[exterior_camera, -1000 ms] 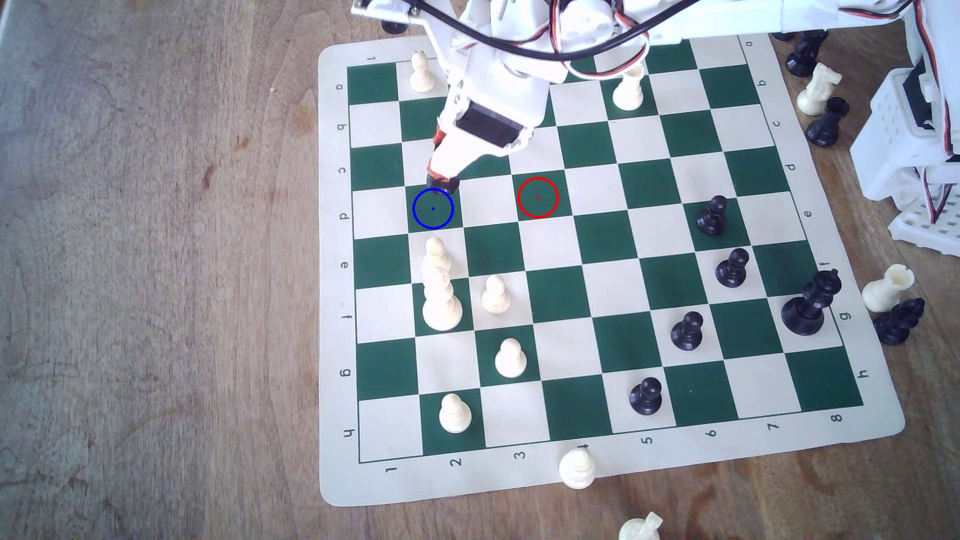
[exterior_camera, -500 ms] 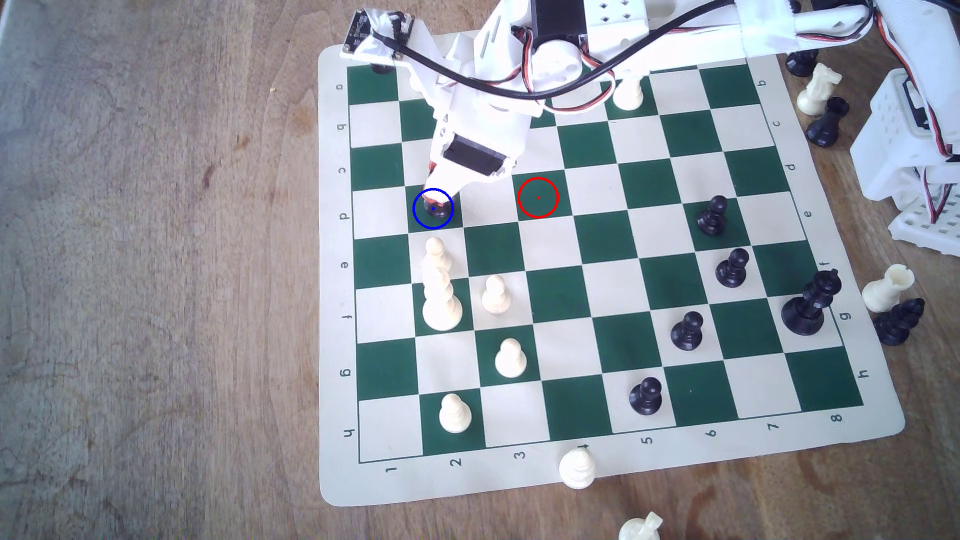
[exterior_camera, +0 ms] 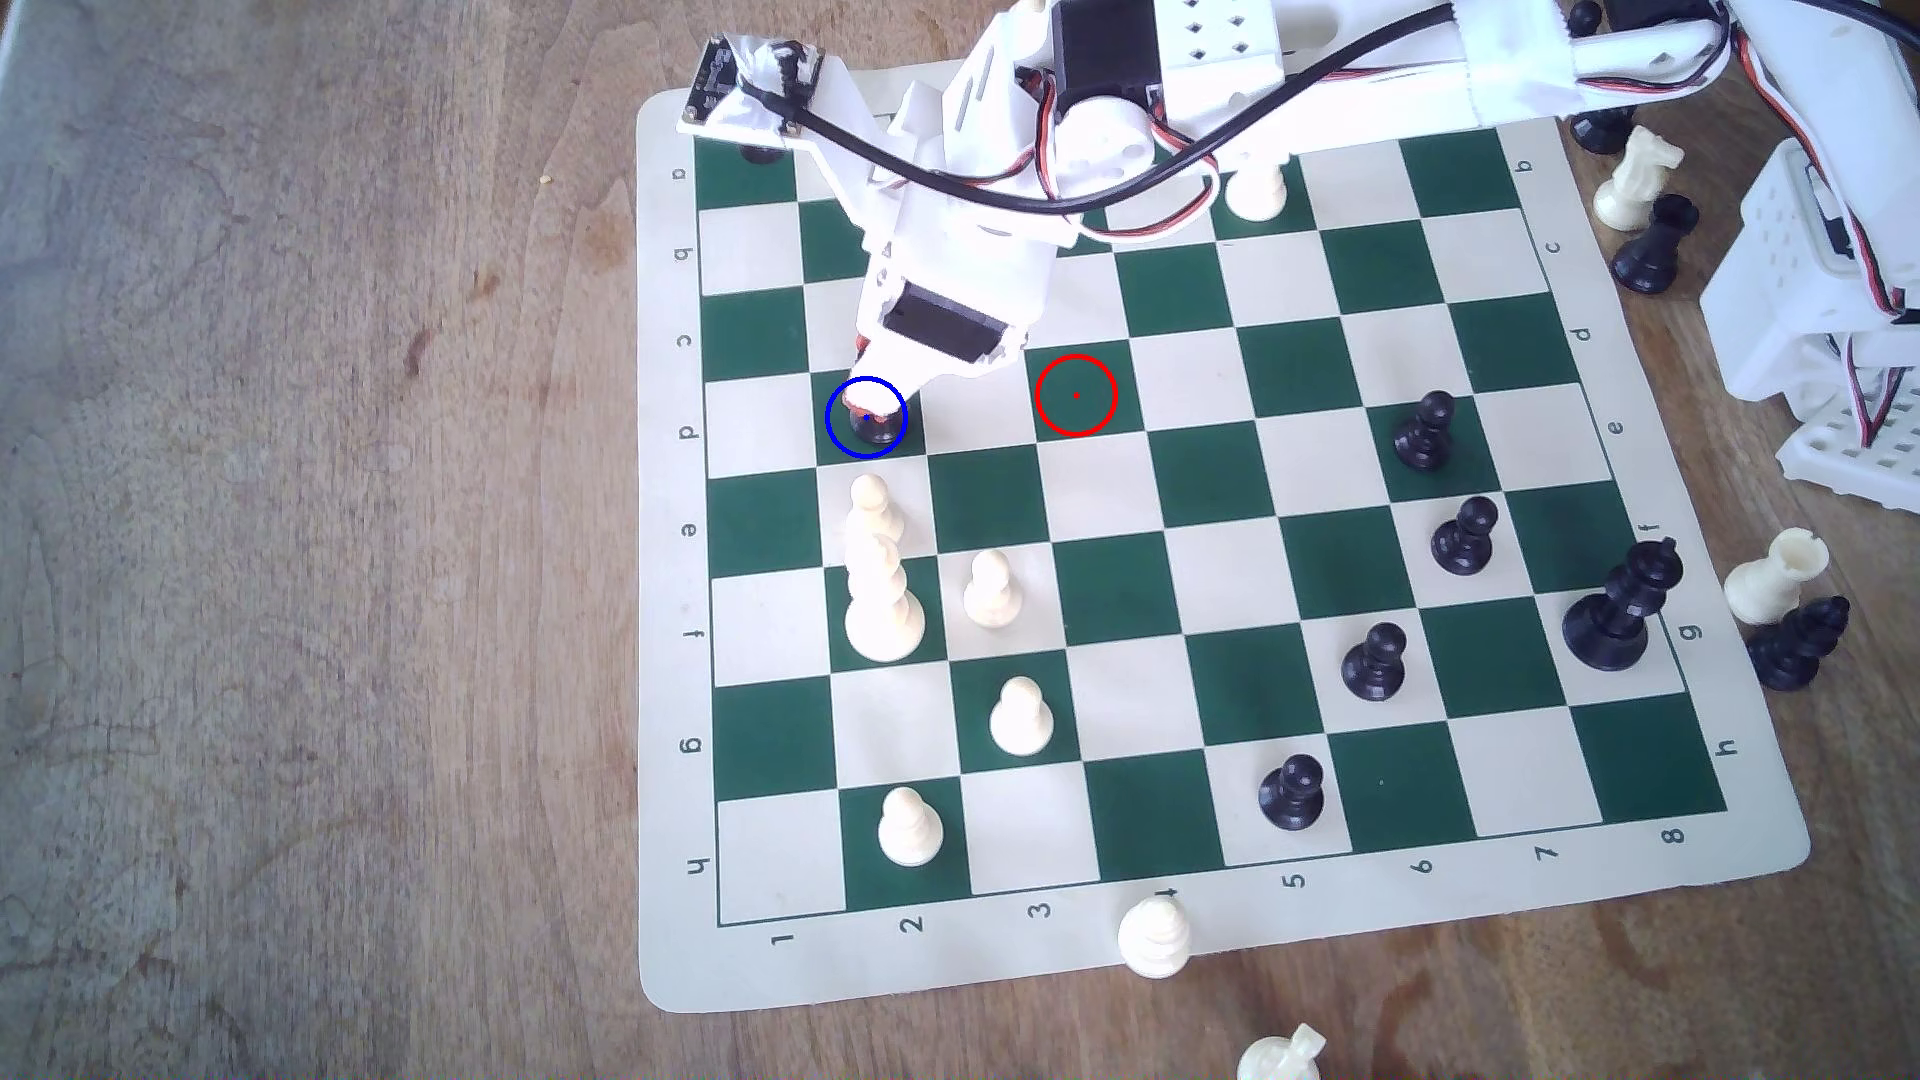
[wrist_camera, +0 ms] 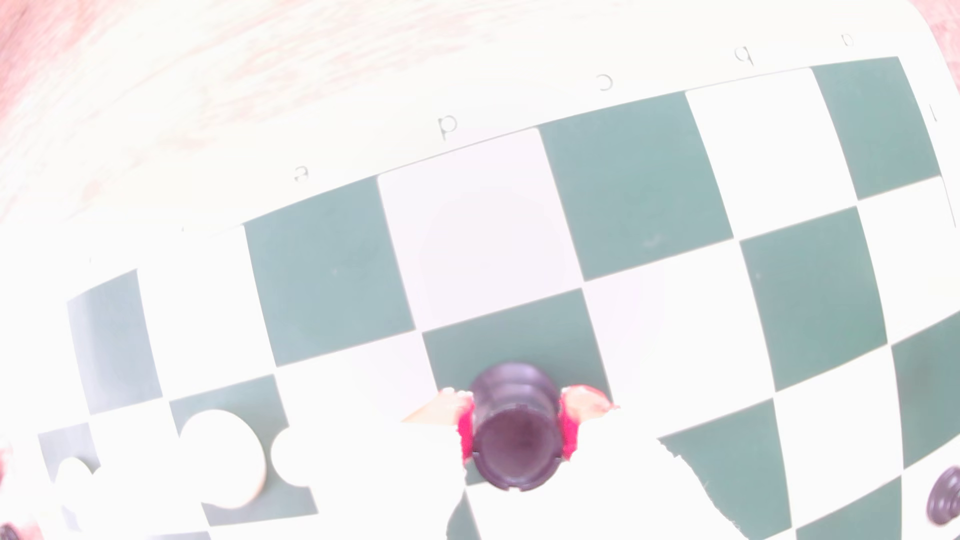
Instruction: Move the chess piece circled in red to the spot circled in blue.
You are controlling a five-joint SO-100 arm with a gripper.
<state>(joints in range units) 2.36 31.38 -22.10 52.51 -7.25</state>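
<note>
Your black rook is sitting inside the blue-ringed green square, red-padded fingers closing on both its sides. The wrist view is showing you that grip; the exterior view is showing it at the gripper's tip.

We see a wooden counter, brown with grey worn patches and visible grain, taking up the exterior view's left third. A pale strip runs along its far left edge. Light is bright and even; the wrist view is heavily washed out, wood grain barely readable there.
</note>
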